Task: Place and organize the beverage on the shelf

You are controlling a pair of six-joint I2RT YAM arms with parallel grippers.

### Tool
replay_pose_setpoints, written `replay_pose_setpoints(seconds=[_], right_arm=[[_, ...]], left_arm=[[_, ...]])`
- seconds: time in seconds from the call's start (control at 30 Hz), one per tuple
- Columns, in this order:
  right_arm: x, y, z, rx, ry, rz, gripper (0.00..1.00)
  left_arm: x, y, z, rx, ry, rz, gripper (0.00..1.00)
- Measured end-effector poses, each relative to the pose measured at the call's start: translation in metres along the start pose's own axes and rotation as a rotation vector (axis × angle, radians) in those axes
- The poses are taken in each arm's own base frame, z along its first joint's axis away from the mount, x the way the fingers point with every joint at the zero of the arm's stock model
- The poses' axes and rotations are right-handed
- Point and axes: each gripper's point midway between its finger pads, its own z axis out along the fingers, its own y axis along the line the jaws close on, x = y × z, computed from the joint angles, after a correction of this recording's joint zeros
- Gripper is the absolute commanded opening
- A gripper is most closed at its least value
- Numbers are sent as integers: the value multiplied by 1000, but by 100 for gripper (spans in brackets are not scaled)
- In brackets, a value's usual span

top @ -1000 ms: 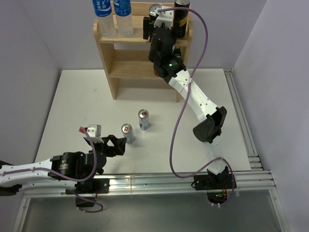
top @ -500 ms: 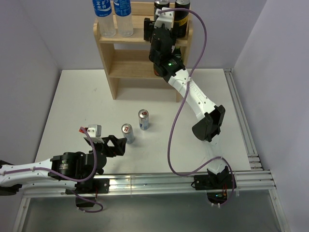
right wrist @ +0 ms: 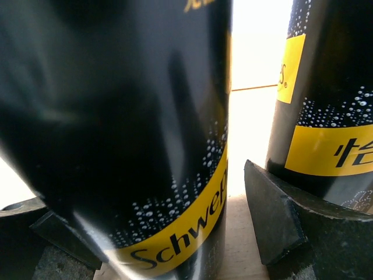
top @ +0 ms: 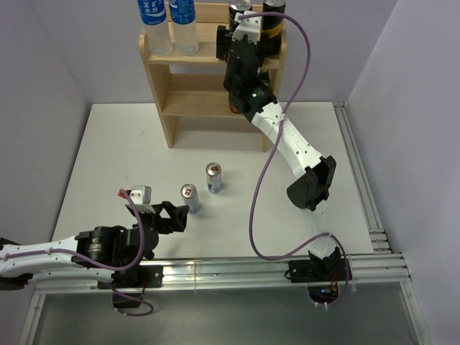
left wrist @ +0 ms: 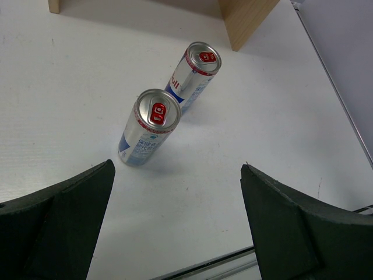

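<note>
your left jaws stand wide over the tabletop (left wrist: 52,87), just short of the near silver can (left wrist: 148,125). centre on it, clear of its twin (left wrist: 195,73) just beyond. on the shelf's (top: 215,83) top tier your right jaws stand wide around a black can (right wrist: 145,146). back straight out without brushing its neighbour (right wrist: 326,87).

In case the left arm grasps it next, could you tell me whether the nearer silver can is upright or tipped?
Upright: the nearer silver can stands on its base, red-tabbed top facing up.
</note>
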Motion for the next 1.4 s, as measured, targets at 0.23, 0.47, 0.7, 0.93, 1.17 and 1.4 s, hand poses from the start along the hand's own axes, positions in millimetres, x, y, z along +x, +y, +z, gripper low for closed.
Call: replay_pose_setpoints(seconds=[0.23,0.47,0.7,0.93,1.17,1.4], right_arm=[[0,0,-3,-14,-9,11,90],[1,-3,-16,-48,5,19,90],[1,-7,-32,-67,10,35,90],[2,-6,-47,-86,11,39,90],[2,-3,-50,-88,12,37,89],[2,-4,-54,-90,10,41,89]], left_arm=[[0,0,0,0,0,0,97],[1,0,0,-1,1,5,97],[3,-1,1,0,9,21,98],[3,-1,1,0,9,21,98],[4,-1,1,0,10,23,98],[3,-1,1,0,10,22,98]])
